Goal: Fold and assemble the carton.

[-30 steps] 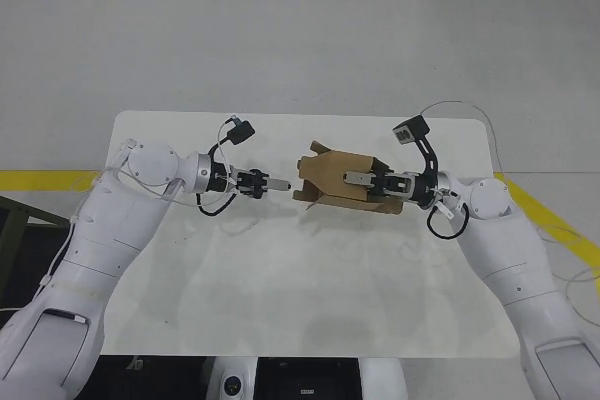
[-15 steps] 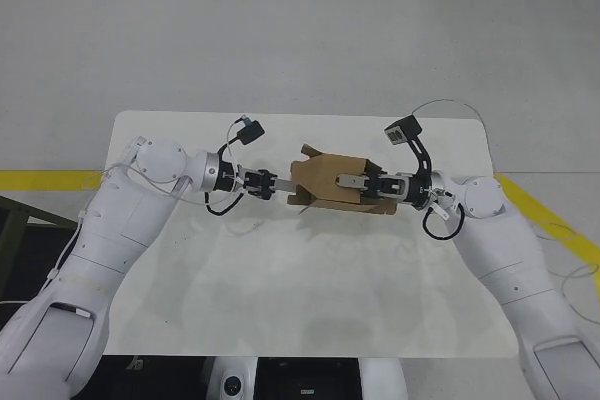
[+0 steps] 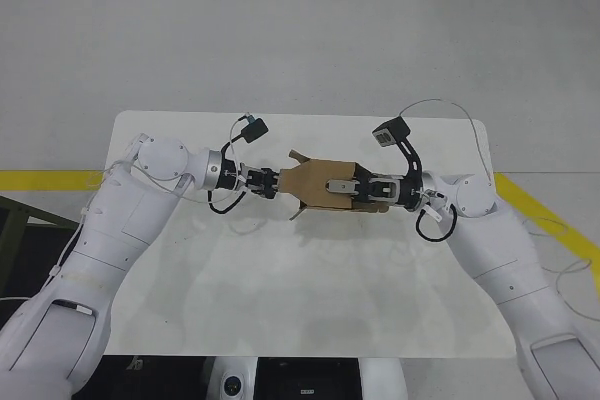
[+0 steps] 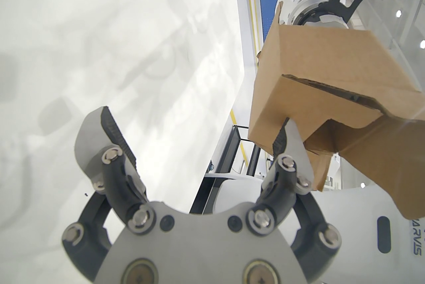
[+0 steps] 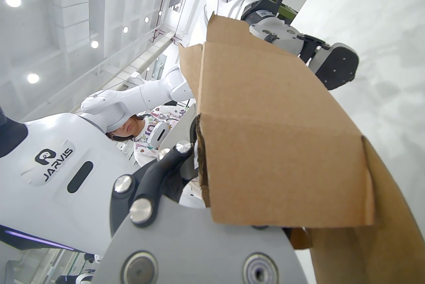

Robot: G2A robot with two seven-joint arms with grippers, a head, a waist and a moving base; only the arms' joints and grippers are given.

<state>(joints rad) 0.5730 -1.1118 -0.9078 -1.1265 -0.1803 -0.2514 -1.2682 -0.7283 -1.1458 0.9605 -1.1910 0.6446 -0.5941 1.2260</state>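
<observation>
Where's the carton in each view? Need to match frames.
Top view: brown cardboard carton over the white table, between the left gripper and right gripper.
Left wrist view: carton just beyond the open fingers; one finger touches its end flap.
Right wrist view: carton straight ahead, covering that gripper's fingers.
Shared landmark: the left gripper at the carton's end.

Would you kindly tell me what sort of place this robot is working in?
Probably a robotics lab or test hall: a plain white table stands on a grey floor marked with a yellow line, and the right wrist view shows round ceiling lights high overhead.
</observation>
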